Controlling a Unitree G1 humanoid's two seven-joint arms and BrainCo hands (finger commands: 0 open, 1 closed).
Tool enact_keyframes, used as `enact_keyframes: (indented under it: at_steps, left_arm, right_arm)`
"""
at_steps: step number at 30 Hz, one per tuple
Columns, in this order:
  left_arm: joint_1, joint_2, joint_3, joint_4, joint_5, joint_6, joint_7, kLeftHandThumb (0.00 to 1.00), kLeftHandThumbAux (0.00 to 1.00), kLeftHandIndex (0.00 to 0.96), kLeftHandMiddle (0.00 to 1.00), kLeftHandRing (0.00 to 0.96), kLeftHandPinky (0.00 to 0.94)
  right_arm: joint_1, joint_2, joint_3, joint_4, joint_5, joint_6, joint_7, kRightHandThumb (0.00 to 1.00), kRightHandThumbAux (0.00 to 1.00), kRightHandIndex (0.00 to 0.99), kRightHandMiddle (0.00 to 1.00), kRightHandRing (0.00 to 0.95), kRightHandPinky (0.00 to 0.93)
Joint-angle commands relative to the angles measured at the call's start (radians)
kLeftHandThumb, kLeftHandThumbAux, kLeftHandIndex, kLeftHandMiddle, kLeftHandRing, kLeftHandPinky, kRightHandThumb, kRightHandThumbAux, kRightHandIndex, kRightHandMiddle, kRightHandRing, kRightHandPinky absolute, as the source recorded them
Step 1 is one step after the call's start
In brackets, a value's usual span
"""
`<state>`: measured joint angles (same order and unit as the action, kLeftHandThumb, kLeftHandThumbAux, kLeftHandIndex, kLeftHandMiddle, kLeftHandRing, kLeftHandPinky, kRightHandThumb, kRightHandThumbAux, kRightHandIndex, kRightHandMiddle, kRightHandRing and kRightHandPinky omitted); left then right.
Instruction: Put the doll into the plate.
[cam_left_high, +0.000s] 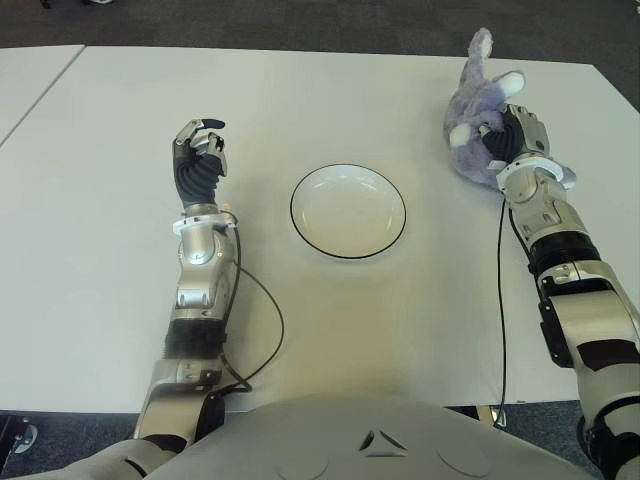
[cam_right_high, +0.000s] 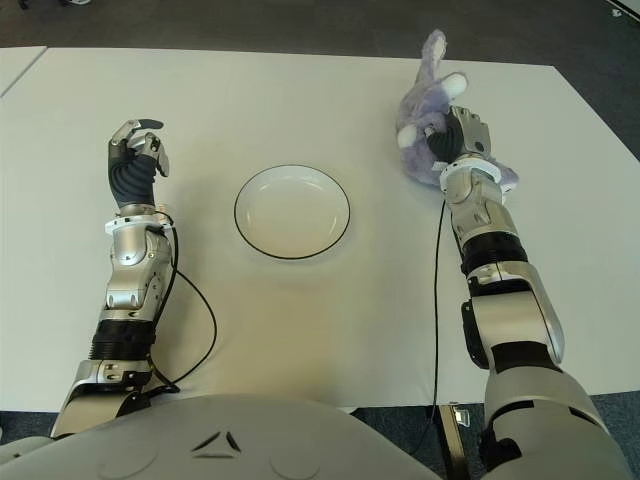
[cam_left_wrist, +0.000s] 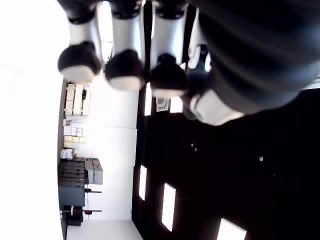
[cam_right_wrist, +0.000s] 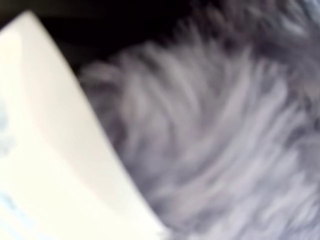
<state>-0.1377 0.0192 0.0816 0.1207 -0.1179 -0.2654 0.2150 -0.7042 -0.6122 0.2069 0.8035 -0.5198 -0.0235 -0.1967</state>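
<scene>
A fluffy purple doll (cam_left_high: 470, 110) with white paws and long ears lies at the far right of the white table (cam_left_high: 320, 330). My right hand (cam_left_high: 510, 135) is pressed into the doll's right side, fingers curled around its fur. Purple fur (cam_right_wrist: 225, 130) fills the right wrist view. A round white plate (cam_left_high: 348, 212) with a thin dark rim sits empty at the table's middle, well to the left of the doll. My left hand (cam_left_high: 200, 150) is held up left of the plate, fingers curled and holding nothing.
A second white table (cam_left_high: 25, 80) adjoins at the far left. Dark floor runs beyond the far edge. Black cables (cam_left_high: 255, 330) trail along both forearms over the table.
</scene>
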Motion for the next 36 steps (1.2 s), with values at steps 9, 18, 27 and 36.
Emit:
enact_keyframes:
  at_steps: [9, 18, 27, 36]
  left_arm:
    - [0.112, -0.056, -0.007, 0.052, 0.007, 0.022, -0.006, 0.709, 0.705, 0.442, 0.856, 0.868, 0.861]
    - [0.108, -0.049, -0.017, 0.053, 0.02, 0.057, -0.006, 0.709, 0.705, 0.442, 0.862, 0.871, 0.862]
    - [0.096, -0.047, -0.023, 0.069, 0.026, 0.084, -0.002, 0.71, 0.704, 0.443, 0.868, 0.873, 0.871]
    - [0.074, -0.05, -0.025, 0.105, 0.037, 0.086, 0.007, 0.712, 0.703, 0.443, 0.867, 0.873, 0.869]
  right_arm:
    - [0.088, 0.068, -0.103, -0.096, 0.123, 0.105, 0.072, 0.954, 0.659, 0.385, 0.502, 0.519, 0.852]
    - [0.142, 0.056, -0.133, -0.335, 0.106, 0.112, 0.053, 0.954, 0.658, 0.386, 0.505, 0.519, 0.848]
    - [0.227, 0.046, -0.145, -0.583, 0.067, 0.107, 0.074, 0.953, 0.659, 0.381, 0.502, 0.516, 0.855]
    - [0.244, 0.029, -0.147, -0.66, 0.04, 0.005, 0.065, 0.874, 0.675, 0.393, 0.525, 0.811, 0.883]
